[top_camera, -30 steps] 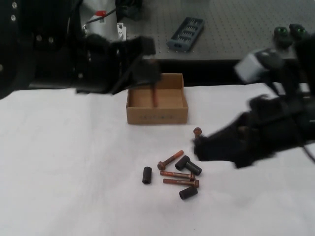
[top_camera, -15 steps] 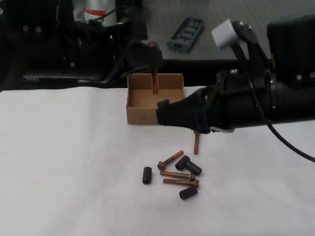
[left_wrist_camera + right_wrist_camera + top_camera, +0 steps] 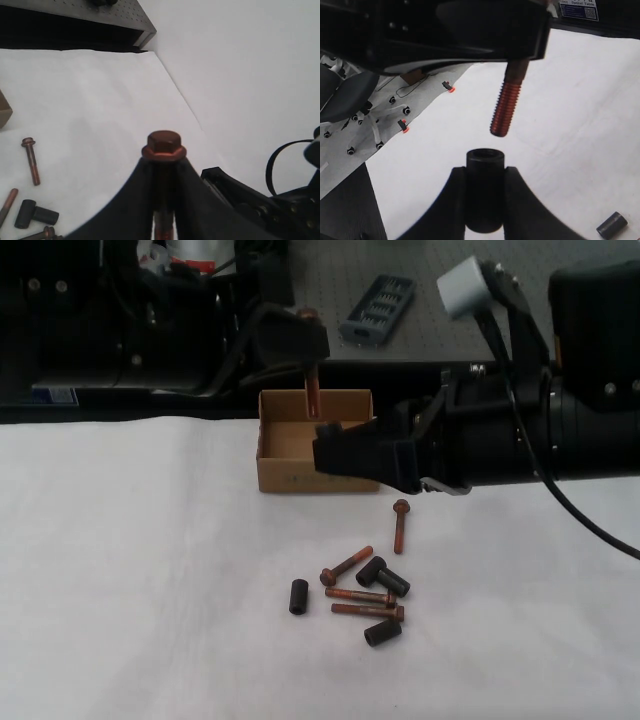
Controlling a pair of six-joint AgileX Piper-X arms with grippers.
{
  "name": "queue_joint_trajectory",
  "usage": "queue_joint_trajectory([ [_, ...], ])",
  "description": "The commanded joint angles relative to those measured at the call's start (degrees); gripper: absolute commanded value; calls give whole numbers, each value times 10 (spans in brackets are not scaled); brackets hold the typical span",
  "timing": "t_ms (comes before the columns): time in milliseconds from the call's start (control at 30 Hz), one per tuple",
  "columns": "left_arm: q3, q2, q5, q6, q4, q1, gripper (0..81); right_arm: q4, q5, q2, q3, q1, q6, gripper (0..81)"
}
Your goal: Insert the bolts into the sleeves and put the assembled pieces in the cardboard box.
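Right now we see the left end effector (image 3: 164, 167) closed narrowly on a hex-head bolt (image 3: 164, 146). Its two fingers (image 3: 135, 200) press the shank from either side, and the flanged head sits just past the fingertips. In the high view that bolt hangs thread-end down over the back part of the cardboard box (image 3: 300, 480).

The right end effector (image 3: 485, 175) grips a black sleeve (image 3: 485, 195) upright between its fingers, with the open bore facing the bolt's threaded tip. Tip and sleeve are apart — a clear gap shows between them, and in the right wrist view the tip is not quite in line with the bore. From above, we place this end effector in front of the right part of the box, and its arm reaches in from the right.

On the white cloth (image 3: 140, 590) covering the bench, on the near side of the box, lie the loose bolts (image 3: 401, 525) and loose sleeves (image 3: 299, 596). We count four bolts lying flat — one apart from the cluster, closer to the box. There are also four sleeves, two of them touching each other.
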Motion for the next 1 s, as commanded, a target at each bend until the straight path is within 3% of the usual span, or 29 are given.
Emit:
queue_joint_trajectory([
  [0, -3, -7, 8, 1, -8, 1, 6, -12, -4, 1, -2, -1, 0, 28],
  [967, -3, -8, 32, 5, -16, 1, 6, -9, -11, 1, -2, -1, 9, 28],
])
